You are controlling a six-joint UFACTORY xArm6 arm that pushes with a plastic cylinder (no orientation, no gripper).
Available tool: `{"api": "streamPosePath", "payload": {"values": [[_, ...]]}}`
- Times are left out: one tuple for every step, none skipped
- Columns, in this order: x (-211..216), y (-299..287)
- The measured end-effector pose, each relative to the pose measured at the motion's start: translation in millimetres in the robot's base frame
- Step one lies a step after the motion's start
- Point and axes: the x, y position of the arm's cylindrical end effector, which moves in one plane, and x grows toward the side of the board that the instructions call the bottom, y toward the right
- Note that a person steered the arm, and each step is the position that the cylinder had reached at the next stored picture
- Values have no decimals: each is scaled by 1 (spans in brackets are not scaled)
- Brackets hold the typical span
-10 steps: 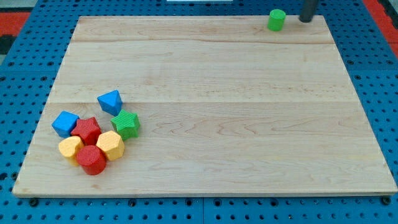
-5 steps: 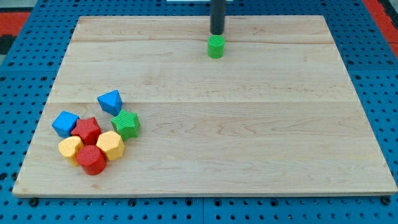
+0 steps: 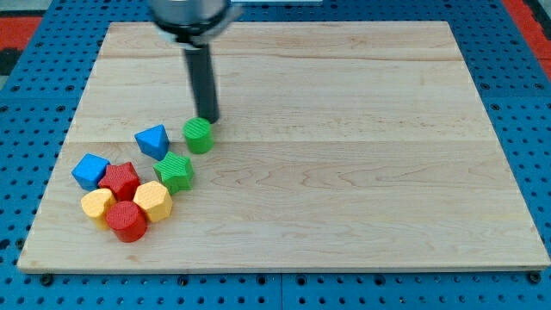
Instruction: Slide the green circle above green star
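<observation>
The green circle (image 3: 198, 135) is a small green cylinder on the wooden board (image 3: 362, 172), left of centre. The green star (image 3: 175, 172) lies just below and slightly left of it, with a small gap between them. My tip (image 3: 208, 120) stands right behind the green circle, at its upper right edge, touching or nearly touching it. The dark rod rises from there to the view's top.
A blue triangle (image 3: 152, 140) lies just left of the green circle. Below the star's left is a cluster: blue block (image 3: 89, 170), red star (image 3: 120, 181), yellow hexagon (image 3: 153, 201), yellow block (image 3: 97, 205), red cylinder (image 3: 127, 221). A blue pegboard surrounds the board.
The green circle has slid from the board's top right corner down and left to just above the green star. My tip followed behind it. The other blocks have not moved.
</observation>
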Motion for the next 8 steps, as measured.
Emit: {"api": "streamPosePath", "payload": {"values": [[35,-63],[26,-66],[-6,-45],[-18,16],[28,37],[40,12],[39,10],[39,10]]}}
